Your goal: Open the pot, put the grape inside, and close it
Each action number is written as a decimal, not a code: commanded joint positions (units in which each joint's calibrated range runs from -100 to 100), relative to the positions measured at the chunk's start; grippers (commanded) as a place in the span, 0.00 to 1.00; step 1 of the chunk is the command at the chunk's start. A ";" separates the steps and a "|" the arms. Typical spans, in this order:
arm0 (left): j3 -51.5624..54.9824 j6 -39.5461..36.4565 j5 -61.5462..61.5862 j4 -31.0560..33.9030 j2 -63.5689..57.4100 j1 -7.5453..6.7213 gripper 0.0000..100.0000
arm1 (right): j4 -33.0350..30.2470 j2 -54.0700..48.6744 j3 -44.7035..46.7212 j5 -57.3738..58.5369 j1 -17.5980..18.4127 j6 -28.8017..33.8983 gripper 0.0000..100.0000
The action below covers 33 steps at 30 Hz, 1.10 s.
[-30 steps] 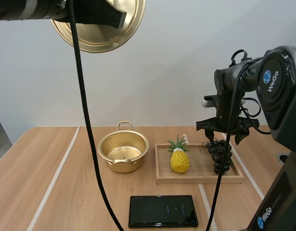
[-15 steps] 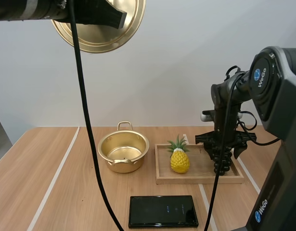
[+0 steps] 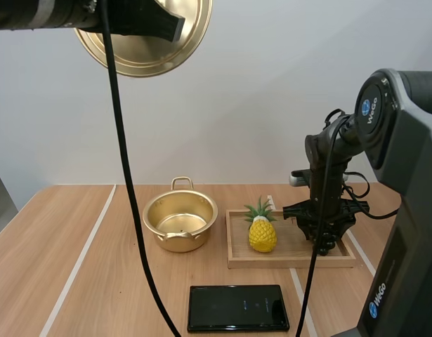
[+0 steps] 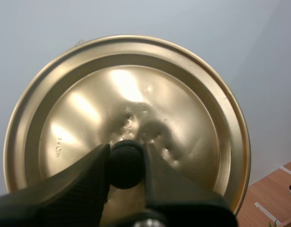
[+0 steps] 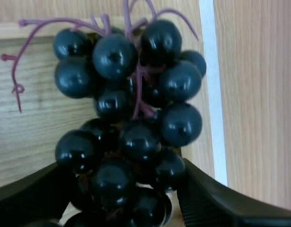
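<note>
Wooden tabletop [image 3: 75, 267], open pot [image 3: 179, 219] waiting. Lowered within the last second onto the grapes [image 5: 131, 118] in the tray [image 3: 286, 262]: right fingers [image 5: 216, 198] spread, straddling the bunch, ready to close. Left fingers [image 4: 74, 184] pinching the lid [image 4: 136, 94] knob, high up.

Glossy grapes [image 5: 131, 113], shiny metal lid [image 4: 136, 94], wooden tray [image 3: 272, 261].

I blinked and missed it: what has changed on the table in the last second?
The right gripper sank over the bunch of dark purple grapes on the wooden tray, open fingers straddling it. Unchanged: left gripper holding the round golden lid aloft; open golden pot, yellow toy pineapple, black phone.
</note>
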 commanded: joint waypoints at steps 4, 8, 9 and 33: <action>-0.48 0.04 -1.27 -0.93 -0.35 -0.03 0.00 | -0.33 -0.51 0.31 0.74 -0.24 1.21 0.00; -0.48 0.04 -1.27 -0.93 -0.35 -0.03 0.00 | -0.56 -0.64 0.31 1.58 -0.24 0.51 0.00; -0.48 0.04 -1.27 -0.93 -0.35 -0.03 0.00 | -0.56 -0.89 0.05 1.85 -0.24 -0.14 0.00; -0.74 -1.46 -8.81 -0.70 -1.51 0.03 0.00 | 11.82 -25.94 -11.98 2.79 -0.10 -26.50 0.00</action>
